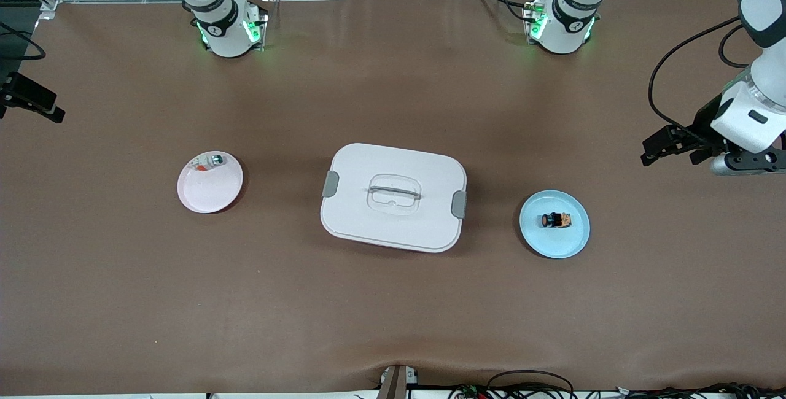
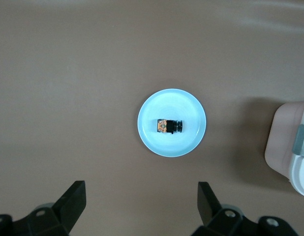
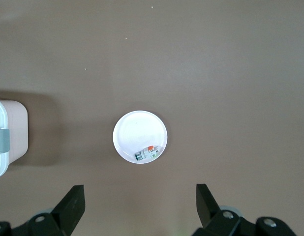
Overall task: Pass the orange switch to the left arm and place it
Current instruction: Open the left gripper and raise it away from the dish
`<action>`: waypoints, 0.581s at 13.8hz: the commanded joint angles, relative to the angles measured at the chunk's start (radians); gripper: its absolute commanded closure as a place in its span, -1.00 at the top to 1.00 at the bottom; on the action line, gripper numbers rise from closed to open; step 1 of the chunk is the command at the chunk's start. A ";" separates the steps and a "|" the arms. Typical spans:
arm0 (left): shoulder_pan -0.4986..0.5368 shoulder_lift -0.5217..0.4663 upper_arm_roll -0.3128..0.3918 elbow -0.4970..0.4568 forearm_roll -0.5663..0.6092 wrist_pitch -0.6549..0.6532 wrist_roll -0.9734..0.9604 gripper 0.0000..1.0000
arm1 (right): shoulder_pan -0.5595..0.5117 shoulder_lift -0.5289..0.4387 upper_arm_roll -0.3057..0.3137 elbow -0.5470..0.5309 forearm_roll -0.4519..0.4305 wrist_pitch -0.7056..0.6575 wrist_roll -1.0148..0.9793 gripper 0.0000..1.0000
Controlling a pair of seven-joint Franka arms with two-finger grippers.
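Finishing: I see the orange switch point(image 1: 557, 220) placed on the blue plate point(image 1: 574, 242), beside the box point(image 1: 393, 197). Left gripper point(image 2: 139, 206) and right gripper point(image 3: 139, 206) hover high, fingers apart; the whole transfer is done.

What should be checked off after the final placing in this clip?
1. Switch lying on the blue plate, nothing covering it: ok.
2. Left hand open, high over the table with the blue plate below: ok.
3. Right hand open, high over the pink plate: ok.
4. Box shut, between the two plates: ok.
5. Pink plate: ok, a small white part lies at its rim.
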 commanded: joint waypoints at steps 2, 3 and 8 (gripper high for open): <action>0.010 0.004 -0.015 0.079 0.015 -0.076 0.002 1.00 | -0.019 -0.025 0.019 -0.027 -0.006 0.010 0.001 1.00; 0.016 0.007 -0.021 0.087 0.015 -0.082 0.001 1.00 | -0.021 -0.025 0.019 -0.029 -0.006 0.010 0.001 1.00; 0.219 0.020 -0.234 0.101 0.016 -0.083 -0.001 1.00 | -0.030 -0.024 0.017 -0.029 0.023 0.015 -0.016 1.00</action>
